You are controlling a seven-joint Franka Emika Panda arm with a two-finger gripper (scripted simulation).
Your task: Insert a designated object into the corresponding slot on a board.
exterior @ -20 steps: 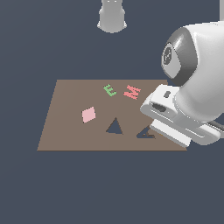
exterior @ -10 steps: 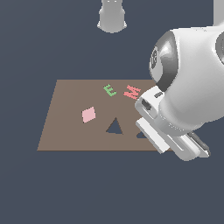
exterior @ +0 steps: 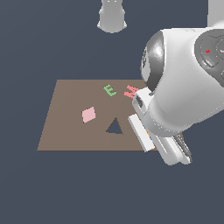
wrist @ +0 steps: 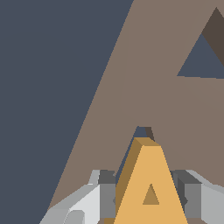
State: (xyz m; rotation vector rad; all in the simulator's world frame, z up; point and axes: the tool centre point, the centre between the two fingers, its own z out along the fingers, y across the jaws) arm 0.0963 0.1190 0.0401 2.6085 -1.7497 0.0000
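Note:
In the wrist view my gripper (wrist: 148, 199) is shut on the orange-yellow letter A block (wrist: 148, 188), a grey finger (wrist: 104, 194) on each side of it. The block hangs just above the brown board (wrist: 144, 87). A dark bit of the A-shaped slot (wrist: 141, 131) shows right past the block's tip; the block covers the remainder. In the exterior view the arm (exterior: 183, 87) hides the slot and nearly all of the block at the board's (exterior: 65, 127) right end.
The plain dark triangle cutout (exterior: 114, 127) (wrist: 203, 57) lies near the board's middle. A green E (exterior: 110, 90), a red M (exterior: 131, 92) and a pink diamond (exterior: 89, 114) rest on the board. A grey base (exterior: 112, 17) stands behind it.
The arm's wrist has turned and swung toward the exterior view's left. It now covers the slot that still partly showed earlier. The loose pieces have not moved.

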